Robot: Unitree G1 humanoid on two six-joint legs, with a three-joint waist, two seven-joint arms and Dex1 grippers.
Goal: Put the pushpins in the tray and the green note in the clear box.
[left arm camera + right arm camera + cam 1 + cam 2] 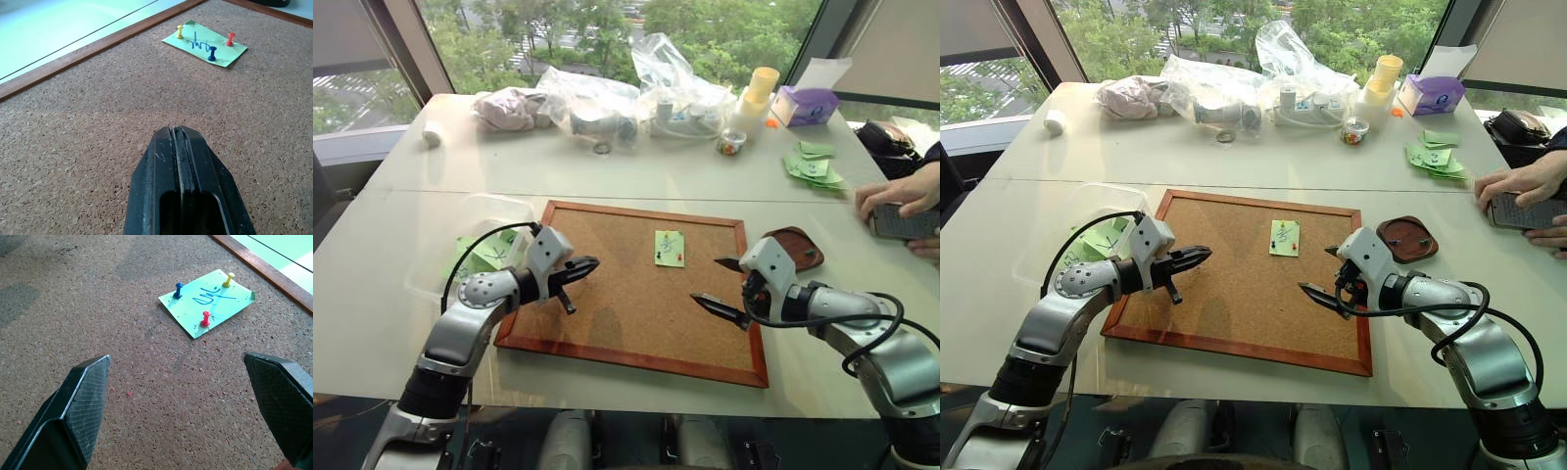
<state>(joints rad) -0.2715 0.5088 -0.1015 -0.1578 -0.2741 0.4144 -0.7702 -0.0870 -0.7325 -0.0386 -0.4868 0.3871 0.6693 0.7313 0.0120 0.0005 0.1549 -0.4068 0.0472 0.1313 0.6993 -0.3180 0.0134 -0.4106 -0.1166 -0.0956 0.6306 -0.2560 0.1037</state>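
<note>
With its fingers spread wide, the right gripper (1315,271) points toward eleven o'clock at the green note (1284,238) mid cork board (1234,294), where three pushpins (206,318) pin it flat, so those broad tips may crumple paper, while the left gripper (1200,256) hovers closed.

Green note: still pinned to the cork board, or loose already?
Pinned. The green note lies flat on the cork board with red, blue and yellow pushpins standing in it.
</note>
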